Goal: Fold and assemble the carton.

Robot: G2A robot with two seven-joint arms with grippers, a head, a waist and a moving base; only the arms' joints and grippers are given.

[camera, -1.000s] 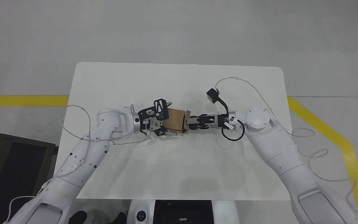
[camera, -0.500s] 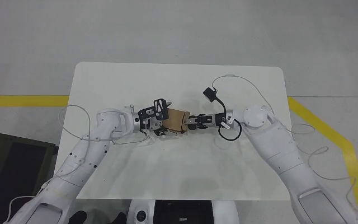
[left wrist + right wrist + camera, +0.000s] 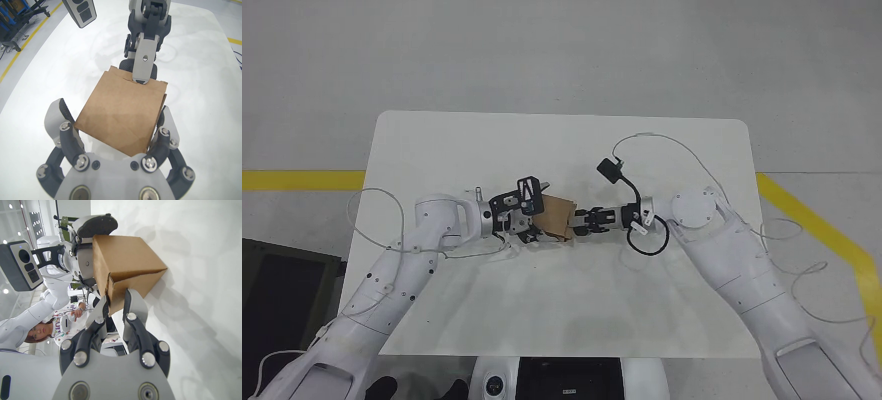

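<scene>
Right gripper (image 3: 579,218) has pressed closer to the carton (image 3: 556,215) since the earlier frames, its arm drawn toward the middle of the table (image 3: 442,150). Carton: brown cardboard, near the table's centre, held between both grippers. Left gripper (image 3: 113,108): fingers spread wide, clamped on two opposite sides of the carton. Right gripper: fingers nearly together, pinching the edge of the carton's end wall, one finger above the cardboard and one below.
</scene>
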